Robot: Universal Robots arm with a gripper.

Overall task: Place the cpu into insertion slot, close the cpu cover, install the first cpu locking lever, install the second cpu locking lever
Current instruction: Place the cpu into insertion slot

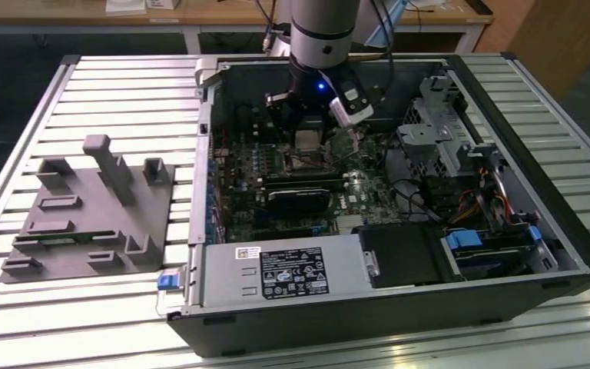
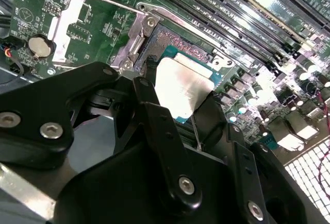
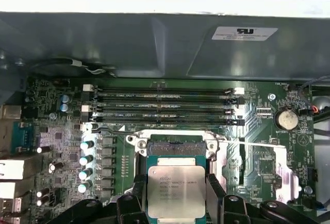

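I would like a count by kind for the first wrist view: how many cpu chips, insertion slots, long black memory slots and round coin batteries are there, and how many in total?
cpu: 1
insertion slot: 1
long black memory slots: 4
round coin battery: 1
Total: 7

One cpu (image 3: pixel 172 190), one insertion slot (image 3: pixel 175 147), four long memory slots (image 3: pixel 162 100), one coin cell (image 3: pixel 287 119) and seemingly four silver-topped capacitors (image 3: pixel 85 159) in the first wrist view; one open computer case (image 1: pixel 377 323), with one grey fixture (image 1: pixel 70 231) at the exterior view's left.
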